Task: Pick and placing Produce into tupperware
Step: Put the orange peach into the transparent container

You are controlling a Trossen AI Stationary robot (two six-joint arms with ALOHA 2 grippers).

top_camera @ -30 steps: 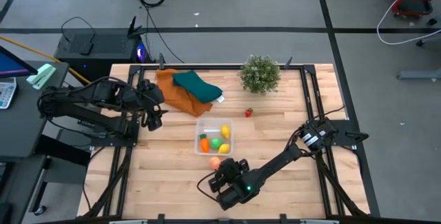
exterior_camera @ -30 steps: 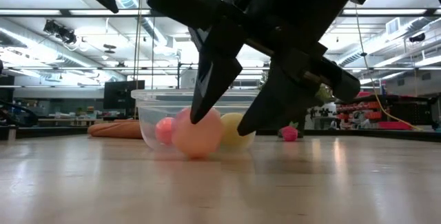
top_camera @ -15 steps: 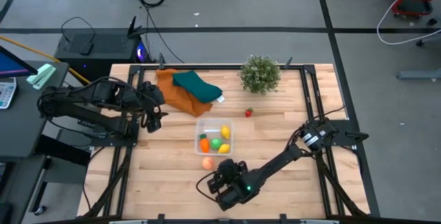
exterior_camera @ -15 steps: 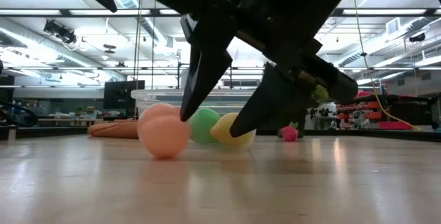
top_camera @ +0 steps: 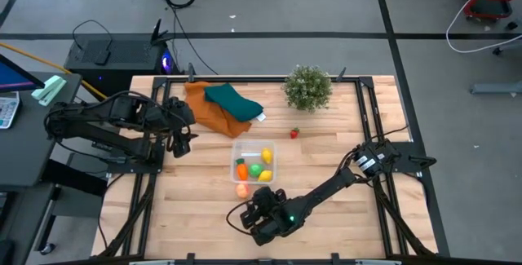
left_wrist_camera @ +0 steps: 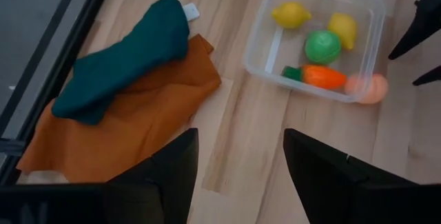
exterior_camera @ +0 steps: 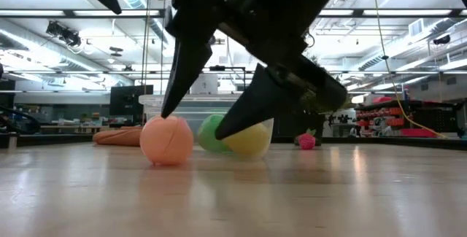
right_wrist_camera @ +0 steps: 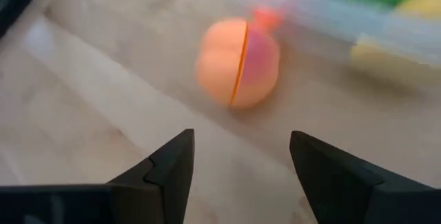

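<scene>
Peach-coloured and round, the small toy fruit [top_camera: 242, 190] sits on the wooden table [top_camera: 196, 208] just outside the clear square plastic tub [top_camera: 253, 161], by its near wall, with no long axis to line up on. My right gripper [top_camera: 259, 214] is the nearer arm, fingers spread, the fruit just ahead of the gap and apart from both tips. I judge a short advance centres it. My left gripper [top_camera: 181, 139] waits open by the orange cloth [top_camera: 214, 117].
</scene>
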